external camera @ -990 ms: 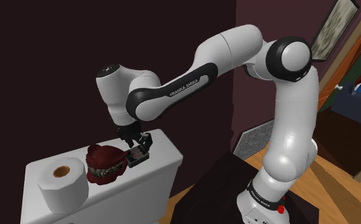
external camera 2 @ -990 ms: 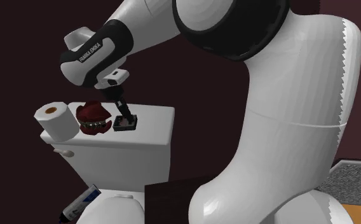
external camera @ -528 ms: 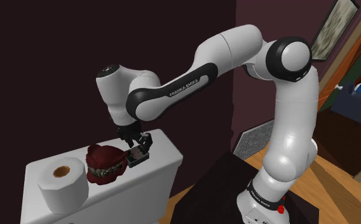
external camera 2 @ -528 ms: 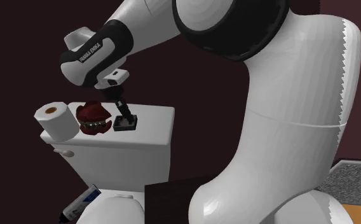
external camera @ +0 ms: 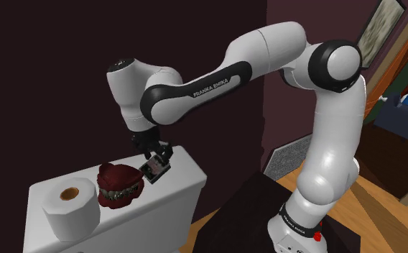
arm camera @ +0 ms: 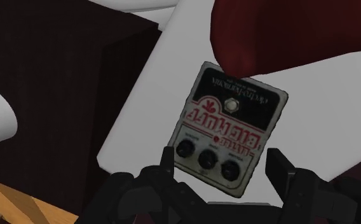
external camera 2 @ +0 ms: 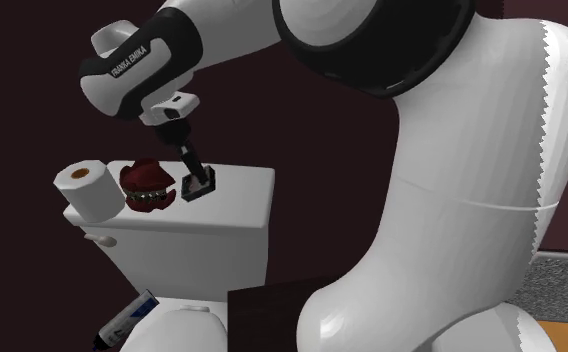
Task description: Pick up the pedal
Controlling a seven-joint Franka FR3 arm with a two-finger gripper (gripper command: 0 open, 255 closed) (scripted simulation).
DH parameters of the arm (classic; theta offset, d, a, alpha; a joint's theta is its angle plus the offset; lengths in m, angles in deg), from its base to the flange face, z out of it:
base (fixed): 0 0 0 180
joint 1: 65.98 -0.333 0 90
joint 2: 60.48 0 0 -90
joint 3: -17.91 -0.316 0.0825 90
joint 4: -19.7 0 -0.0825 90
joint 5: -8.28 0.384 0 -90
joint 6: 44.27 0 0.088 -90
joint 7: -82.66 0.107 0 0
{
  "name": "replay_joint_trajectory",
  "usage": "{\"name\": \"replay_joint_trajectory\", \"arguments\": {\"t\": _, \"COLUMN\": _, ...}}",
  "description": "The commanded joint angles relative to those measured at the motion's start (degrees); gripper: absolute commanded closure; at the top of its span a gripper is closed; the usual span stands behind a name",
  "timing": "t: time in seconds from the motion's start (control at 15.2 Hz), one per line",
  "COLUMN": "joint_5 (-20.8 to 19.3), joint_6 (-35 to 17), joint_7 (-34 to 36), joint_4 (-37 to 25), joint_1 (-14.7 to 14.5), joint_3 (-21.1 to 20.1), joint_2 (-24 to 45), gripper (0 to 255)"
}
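The pedal (external camera: 154, 168) is a small black and grey stompbox with red lettering and three knobs. My gripper (external camera: 155, 158) is shut on it and holds it tilted just above the white toilet tank lid (external camera: 188, 172). In the second exterior view the pedal (external camera 2: 198, 184) hangs slanted under the gripper (external camera 2: 192, 170), over the lid (external camera 2: 242, 195). In the wrist view the two black fingers (arm camera: 166, 159) clasp the knob end of the pedal (arm camera: 230, 127), with the gripper (arm camera: 222, 167) at that end.
A dark red jaw model with teeth (external camera: 120, 184) sits on the lid right beside the pedal. A toilet roll (external camera: 70, 207) stands further towards the shoulder view's left. The dark stand (external camera: 246, 208) lies below the lid's near end. A blue-and-white tube (external camera 2: 122, 320) lies low by the toilet.
The gripper has risen and turned with the pedal in it. The pedal, which lay flat on the lid, now hangs tilted off it. Jaw model and roll have not moved.
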Motion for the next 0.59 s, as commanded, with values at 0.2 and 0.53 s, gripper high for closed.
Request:
{"name": "replay_joint_trajectory", "arguments": {"t": 0.2, "joint_5": 1.9, "joint_6": 2.7, "joint_7": -1.5, "joint_4": -1.6, "joint_1": 0.8, "joint_3": -1.0, "joint_2": -2.1, "gripper": 255}}
{"name": "replay_joint_trajectory", "arguments": {"t": 0.53, "joint_5": 2.8, "joint_6": 4.6, "joint_7": -2.4, "joint_4": -3.0, "joint_1": 1.1, "joint_3": -1.5, "joint_2": -3.2, "gripper": 255}}
